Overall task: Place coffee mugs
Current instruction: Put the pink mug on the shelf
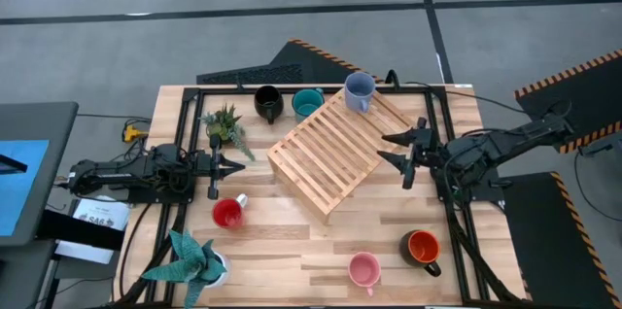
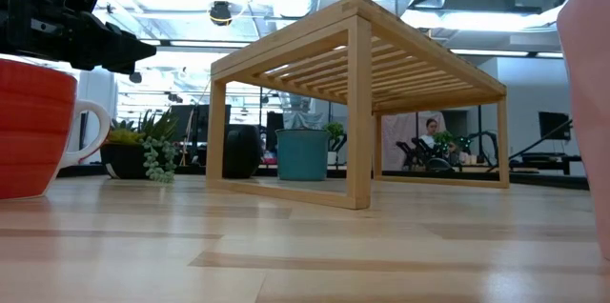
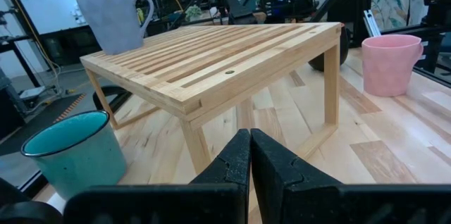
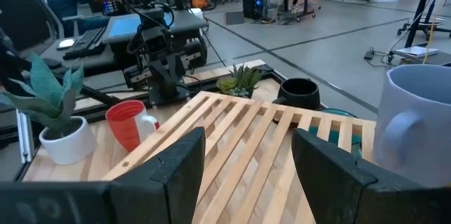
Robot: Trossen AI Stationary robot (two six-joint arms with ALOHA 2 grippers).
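A slatted wooden rack (image 1: 335, 154) stands mid-table. The lavender-blue mug (image 1: 359, 92) stands upright on the rack's far corner. The teal mug (image 1: 307, 103) and black mug (image 1: 269, 104) stand on the table just beyond the rack. The red mug (image 1: 227, 213), pink mug (image 1: 364, 270) and orange-red mug with black handle (image 1: 423, 249) stand nearer the front edge. My left gripper (image 1: 240, 166) is shut and empty, left of the rack and above the red mug. My right gripper (image 1: 383, 148) is open and empty, over the rack's right edge.
A small succulent pot (image 1: 225, 124) stands at the far left. A spiky plant in a white pot (image 1: 194, 260) stands at the front left corner. A dark metal frame (image 1: 449, 124) runs around the table. Bare wood lies between the rack and the front mugs.
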